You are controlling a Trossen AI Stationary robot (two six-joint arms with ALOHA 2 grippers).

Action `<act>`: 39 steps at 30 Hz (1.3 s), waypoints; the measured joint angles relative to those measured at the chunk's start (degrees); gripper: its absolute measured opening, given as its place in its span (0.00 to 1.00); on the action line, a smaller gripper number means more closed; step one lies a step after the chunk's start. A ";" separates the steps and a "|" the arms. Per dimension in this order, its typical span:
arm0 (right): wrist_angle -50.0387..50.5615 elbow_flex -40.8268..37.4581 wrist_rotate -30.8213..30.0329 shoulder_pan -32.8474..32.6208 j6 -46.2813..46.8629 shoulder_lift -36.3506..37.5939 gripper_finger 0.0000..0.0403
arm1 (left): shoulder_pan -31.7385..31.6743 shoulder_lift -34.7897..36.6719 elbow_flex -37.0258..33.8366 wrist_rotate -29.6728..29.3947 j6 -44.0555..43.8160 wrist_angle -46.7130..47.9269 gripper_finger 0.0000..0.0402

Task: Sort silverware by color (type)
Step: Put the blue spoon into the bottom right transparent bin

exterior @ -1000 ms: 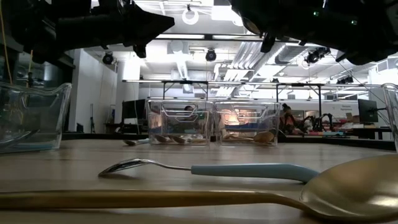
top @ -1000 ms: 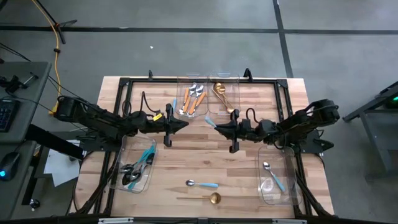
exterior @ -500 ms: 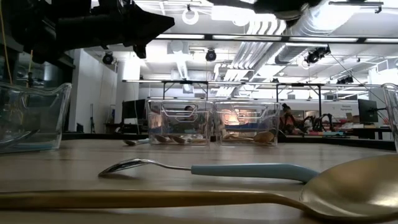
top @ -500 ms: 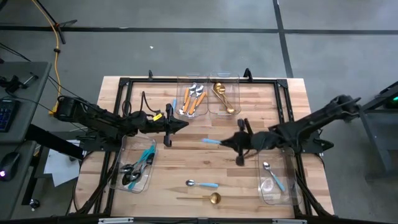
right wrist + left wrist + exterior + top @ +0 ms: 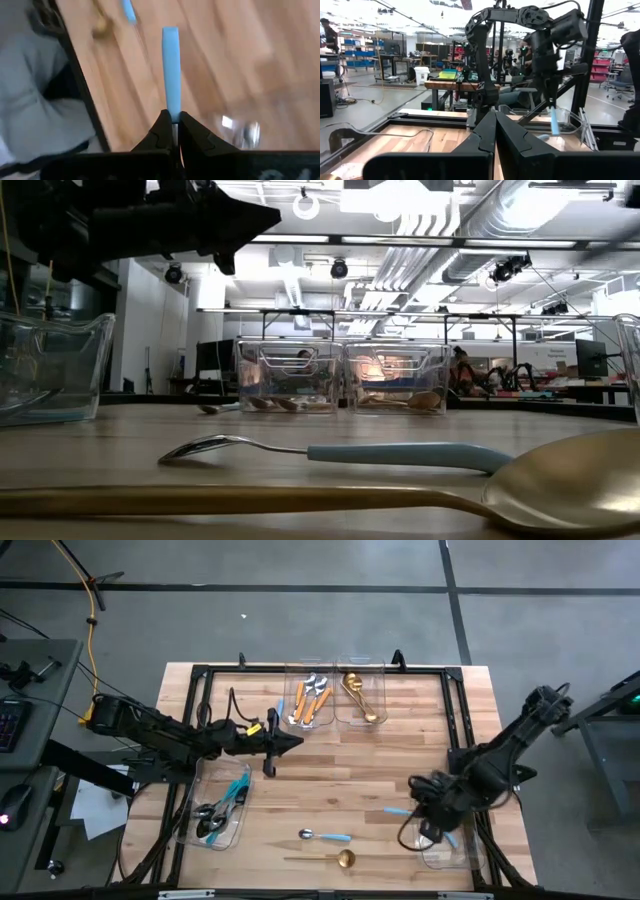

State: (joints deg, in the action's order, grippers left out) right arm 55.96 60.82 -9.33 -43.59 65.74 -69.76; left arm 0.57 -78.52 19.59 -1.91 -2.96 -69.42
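My right gripper (image 5: 418, 810) hangs over the table's near right, beside the clear right bin (image 5: 462, 852), shut on a utensil with a light-blue handle (image 5: 170, 70). The utensil's head is hidden. My left gripper (image 5: 293, 741) waits shut and empty above the table's left middle. A spoon with a light-blue handle (image 5: 326, 836) and a gold spoon (image 5: 332, 859) lie flat on the wood near the front edge. One spoon (image 5: 437, 823) lies in the right bin. Dark utensils with blue handles (image 5: 215, 815) fill the left bin. My right gripper pinches the utensil between its two fingers at the handle's inner end (image 5: 171, 113), where a silver neck shows. The fingers slant down from the right. The blue handle (image 5: 397, 810) sticks out past the fingertips along their line, clear of the table.
Two clear bins stand at the far edge, one with orange-handled pieces (image 5: 310, 698), one with gold ones (image 5: 361, 695). A black frame (image 5: 200, 675) rims the table. Bare wood (image 5: 340, 780) lies in the middle between the arms.
My right gripper has swung from the table's middle toward the near right, beside the right bin. It has sunk and tipped from level to slanting down, rolling as it went. The blue-handled utensil has travelled with it, still held clear of the table.
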 joint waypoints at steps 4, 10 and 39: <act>3.11 0.00 3.81 -5.52 11.18 0.11 0.00 | 0.34 0.00 0.00 0.02 0.00 -0.03 0.00; 3.18 0.00 4.70 -11.67 20.56 3.17 0.00 | 0.29 0.00 0.00 0.00 0.01 -0.25 0.00; 12.58 -8.57 5.39 -17.16 53.98 -2.88 0.00 | 0.29 0.00 -0.02 0.00 -0.92 0.61 0.00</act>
State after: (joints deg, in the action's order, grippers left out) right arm 68.54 52.25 -3.95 -60.75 119.72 -72.64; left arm 0.86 -78.52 19.57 -1.91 -3.88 -68.82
